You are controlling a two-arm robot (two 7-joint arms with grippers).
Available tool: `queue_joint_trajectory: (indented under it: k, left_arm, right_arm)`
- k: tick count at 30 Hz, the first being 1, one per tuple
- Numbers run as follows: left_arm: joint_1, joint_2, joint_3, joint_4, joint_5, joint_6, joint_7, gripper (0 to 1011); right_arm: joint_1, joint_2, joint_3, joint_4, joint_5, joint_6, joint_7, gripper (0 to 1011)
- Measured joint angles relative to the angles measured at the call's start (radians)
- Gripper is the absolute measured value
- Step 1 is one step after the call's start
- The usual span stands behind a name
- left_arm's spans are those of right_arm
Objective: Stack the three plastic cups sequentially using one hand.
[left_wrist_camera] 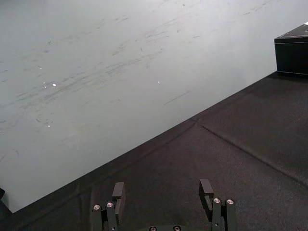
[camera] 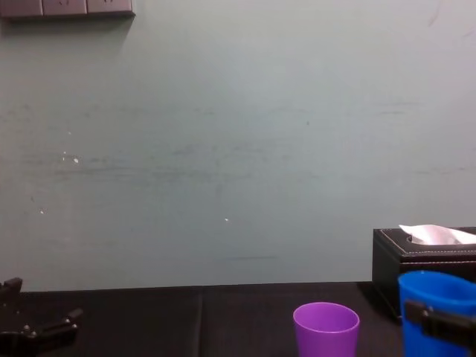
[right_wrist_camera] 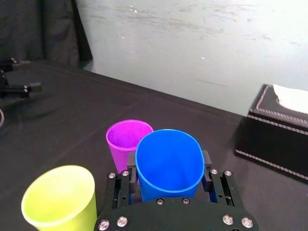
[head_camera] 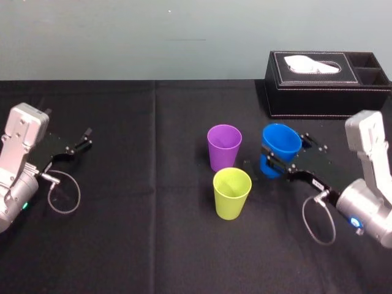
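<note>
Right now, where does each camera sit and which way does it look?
Head view: up high, looking down at the table; both arms show, left gripper parked, right gripper clamped on the blue cup.
Chest view: low, looking across to the wall; gripper tips at both lower corners.
Left wrist view: on the left arm, facing table and wall; its open fingers show.
Right wrist view: on the right arm, facing the blue cup; its fingers show.
Shared: head and right wrist both show purple cup, yellow-green cup, tissue box.

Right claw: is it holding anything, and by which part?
The right claw grips the blue cup by its side wall, below the rim. The left claw holds nothing.
</note>
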Motion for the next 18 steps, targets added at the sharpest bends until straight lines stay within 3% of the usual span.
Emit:
queue_joint_trajectory:
  k: [7, 18]
  left_arm:
    - [0.0, 0.0, 0.0, 0.0, 0.0, 0.0, 0.0, 1011]
    - [0.0, 0.0, 0.0, 0.0, 0.0, 0.0, 0.0, 1011]
  right_arm:
    - [0.068, 0.011, -0.016, -0.023, 0.016, 0.076, 0.035, 728]
    - [0.187, 0.005, -0.074, -0.016, 0.034, 0.132, 0.068, 726]
